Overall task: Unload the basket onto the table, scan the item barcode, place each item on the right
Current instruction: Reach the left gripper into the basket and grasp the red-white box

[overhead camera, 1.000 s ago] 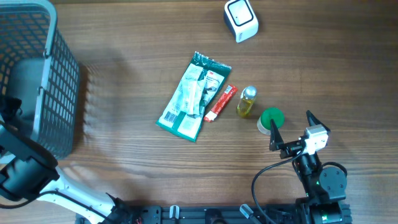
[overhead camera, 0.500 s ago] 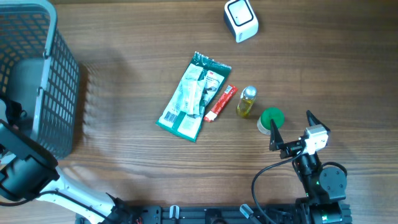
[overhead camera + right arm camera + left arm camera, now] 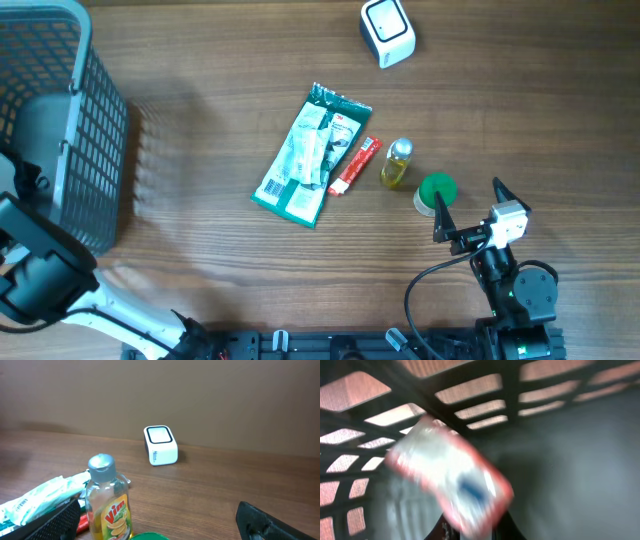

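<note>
The step in hand is picking the item. The left gripper is down inside the basket, which stands far to the left of the scanner. Its jaws are drawn narrow, and in the wrist view a white packet with a red border rises from between them, so it looks pinched at its lower edge. The view is too blurred to be sure how firm the hold is. The packet is therefore in the basket, well apart from the scanner, and tilted. No barcode can be made out on it. The right gripper hangs with its jaws wide and empty on the robot's side of the scanner, just beyond a green lid. A bottle, a red tube and a green pouch lie in a row between it and the scanner, none of them touched. The next move probably calls for lifting the packet straight up clear of the basket wall, then carrying it across to the scanner. The printed side should be turned toward the scanner's window, which faces up in the overhead view. A grip on one edge may let the packet swing or slip, so a slow lift seems wise.
</note>
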Action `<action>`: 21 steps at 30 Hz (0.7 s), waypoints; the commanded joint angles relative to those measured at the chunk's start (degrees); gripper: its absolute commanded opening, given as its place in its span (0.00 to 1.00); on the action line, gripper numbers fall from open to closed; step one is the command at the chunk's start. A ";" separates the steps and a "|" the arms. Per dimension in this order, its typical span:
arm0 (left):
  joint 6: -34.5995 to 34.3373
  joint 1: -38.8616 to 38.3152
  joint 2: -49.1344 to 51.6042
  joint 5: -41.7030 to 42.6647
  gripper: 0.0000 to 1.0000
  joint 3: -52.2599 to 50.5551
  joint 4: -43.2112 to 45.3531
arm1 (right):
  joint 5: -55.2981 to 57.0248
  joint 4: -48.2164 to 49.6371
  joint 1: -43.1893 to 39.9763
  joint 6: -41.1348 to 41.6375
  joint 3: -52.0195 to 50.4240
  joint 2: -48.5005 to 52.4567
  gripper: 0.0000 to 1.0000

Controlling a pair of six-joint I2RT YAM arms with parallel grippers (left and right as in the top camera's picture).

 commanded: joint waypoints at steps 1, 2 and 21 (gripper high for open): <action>-0.11 -3.34 -9.09 0.07 0.04 -0.24 0.39 | 0.17 0.31 -0.13 -0.68 -0.07 0.07 1.00; -0.09 -3.91 -10.80 0.09 0.04 -0.24 0.59 | 0.17 0.31 -0.13 -0.68 -0.07 0.07 1.00; -0.42 -2.86 -6.78 0.79 0.65 -0.26 -0.94 | 0.17 0.31 -0.13 -0.70 -0.07 0.07 1.00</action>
